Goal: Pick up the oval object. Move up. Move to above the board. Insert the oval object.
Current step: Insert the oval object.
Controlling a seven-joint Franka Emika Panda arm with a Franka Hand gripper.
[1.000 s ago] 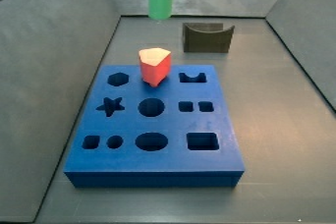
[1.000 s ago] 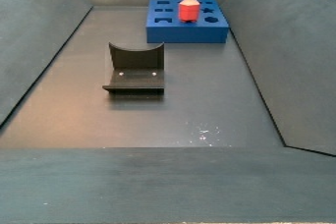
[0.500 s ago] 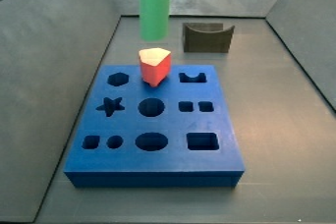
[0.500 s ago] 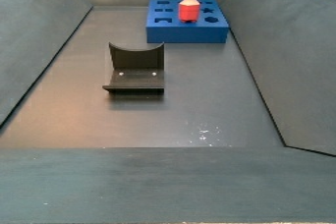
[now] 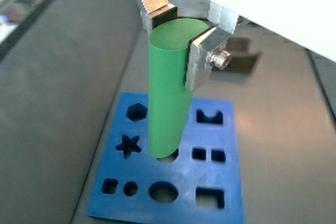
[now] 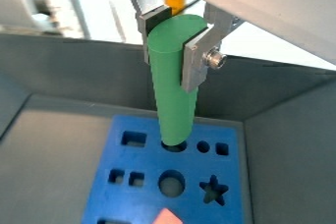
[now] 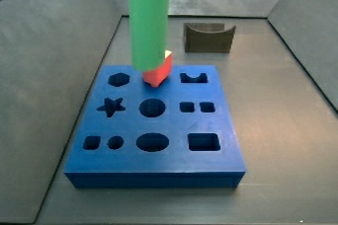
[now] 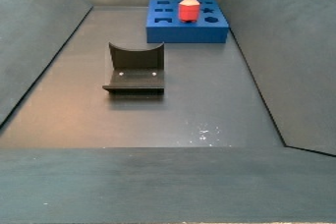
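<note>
Pickup and lift look done: tool [image 5: 184, 33] clamps green oval rod [image 5: 168, 90] upright above blue board [image 5: 118, 184]; insertion remains.

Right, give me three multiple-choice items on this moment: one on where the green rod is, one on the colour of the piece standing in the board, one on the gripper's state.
1. Where is the oval object?
A. lying on the floor
B. upright above the board
C. in the fixture

2. What colour is the piece standing in the board?
A. red with a cream top
B. yellow
C. black

3. How is the gripper?
A. open and empty
B. shut on the red piece
C. shut on the oval object

Answers:
1. B: both wrist views show the rod hanging upright over the holes.
2. A: the red piece shows in a side view.
3. C: the silver fingers press the rod's top from both sides.
</note>
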